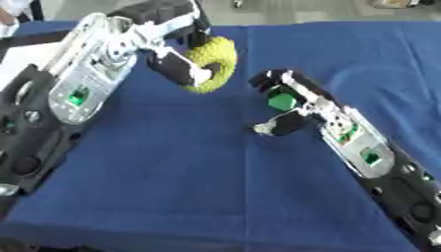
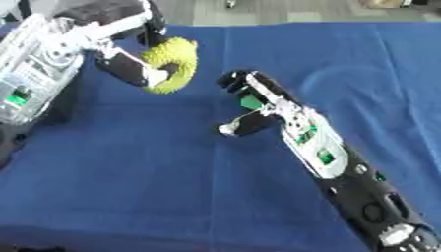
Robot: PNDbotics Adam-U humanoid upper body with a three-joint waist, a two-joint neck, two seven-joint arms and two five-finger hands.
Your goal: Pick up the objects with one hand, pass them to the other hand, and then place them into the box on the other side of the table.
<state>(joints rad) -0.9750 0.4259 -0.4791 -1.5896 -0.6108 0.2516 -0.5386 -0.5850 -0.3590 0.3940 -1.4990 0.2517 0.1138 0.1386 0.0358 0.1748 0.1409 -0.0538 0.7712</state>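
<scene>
Two robot hands of mine show above the blue-clothed worktop [image 1: 215, 187]. My left robot hand [image 1: 176, 61] has its fingers curled round a fuzzy yellow-green ring-shaped object [image 1: 217, 61], held up off the cloth near the far side. My right robot hand [image 1: 280, 106] hangs just beside it, apart from it, fingers relaxed and holding nothing, thumb pointing down toward the cloth.
</scene>
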